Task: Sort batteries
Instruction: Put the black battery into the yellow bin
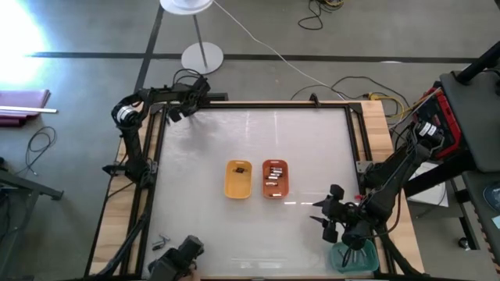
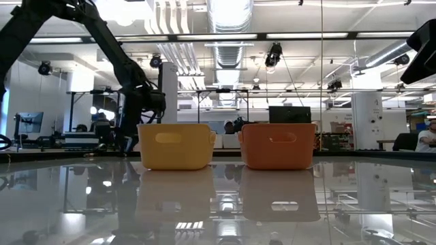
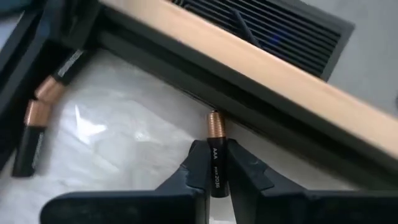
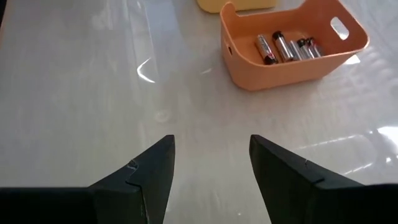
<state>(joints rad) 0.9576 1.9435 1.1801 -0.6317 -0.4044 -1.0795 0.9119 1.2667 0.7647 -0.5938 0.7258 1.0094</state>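
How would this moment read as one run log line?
left gripper: shut on AAA battery | right gripper: open, empty | orange tray: holds batteries

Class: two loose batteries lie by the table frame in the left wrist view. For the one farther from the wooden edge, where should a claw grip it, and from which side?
Grip that battery across its black mid-body, from straight above. It lies flat, and the dark frame close alongside probably blocks a sideways approach.

My left fingers (image 3: 194,171) don't hide the lower end of the AAA battery (image 3: 214,149) clamped between them.
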